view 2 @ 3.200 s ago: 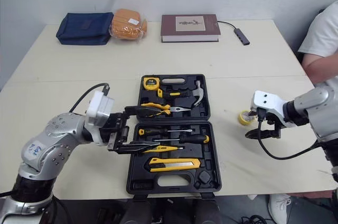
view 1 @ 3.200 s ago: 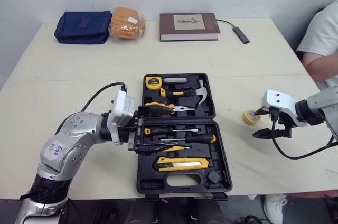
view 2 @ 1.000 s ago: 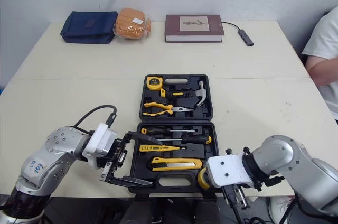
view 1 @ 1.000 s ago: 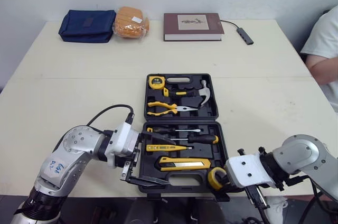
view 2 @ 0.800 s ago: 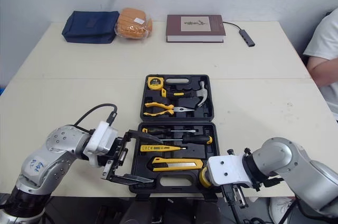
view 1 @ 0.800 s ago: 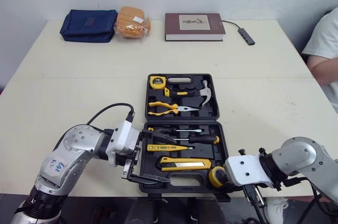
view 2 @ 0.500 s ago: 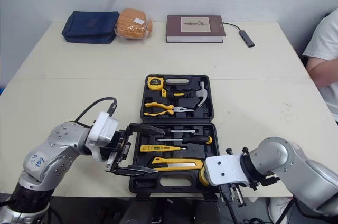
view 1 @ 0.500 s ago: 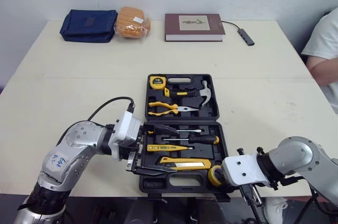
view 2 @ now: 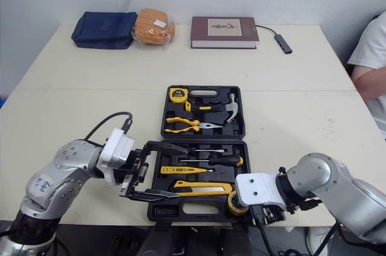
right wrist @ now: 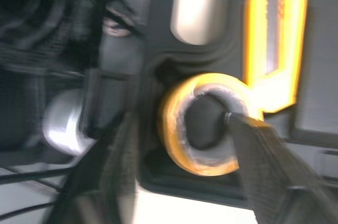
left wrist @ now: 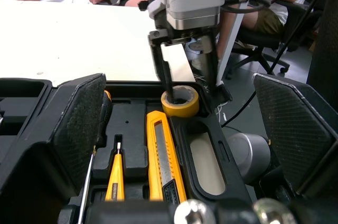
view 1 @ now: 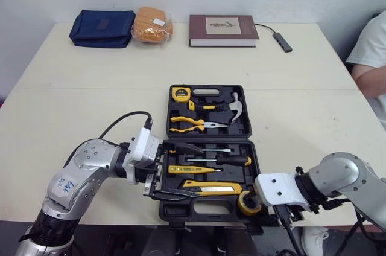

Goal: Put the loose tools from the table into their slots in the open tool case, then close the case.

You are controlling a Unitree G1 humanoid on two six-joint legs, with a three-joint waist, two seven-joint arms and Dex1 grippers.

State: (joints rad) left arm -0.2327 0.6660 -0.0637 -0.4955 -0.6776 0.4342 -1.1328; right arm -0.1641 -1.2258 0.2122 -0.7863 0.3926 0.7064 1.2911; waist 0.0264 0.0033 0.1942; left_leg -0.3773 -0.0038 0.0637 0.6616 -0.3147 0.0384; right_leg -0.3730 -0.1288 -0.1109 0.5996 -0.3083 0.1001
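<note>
The black tool case (view 1: 164,204) lies open mid-table, with hammer (view 1: 232,102), pliers (view 1: 187,124), screwdrivers (view 1: 224,159) and yellow utility knife (view 1: 211,188) in their slots. A yellow tape roll (view 1: 248,203) sits in the case's front right corner recess. My right gripper (left wrist: 191,89) hangs over it. One finger (left wrist: 167,78) reaches into the roll's hole and the other stands outside the roll (right wrist: 174,129) with a gap, so the gripper is open. My left gripper (view 1: 199,172) is open at the case's left side, its fingers spread over the lower tray with nothing between them.
Along the table's far edge lie a navy pouch (view 1: 101,28), an orange packet (view 1: 152,25), a brown book (view 1: 223,29) and a small cabled hub (view 1: 282,41). A person's arm (view 1: 369,78) shows at the right edge. The case's front lies at the table's near edge.
My right gripper carried the tape roll from the table's right side to the case's front right corner, where it has stayed for the last second. My left gripper shifted slightly over the tray.
</note>
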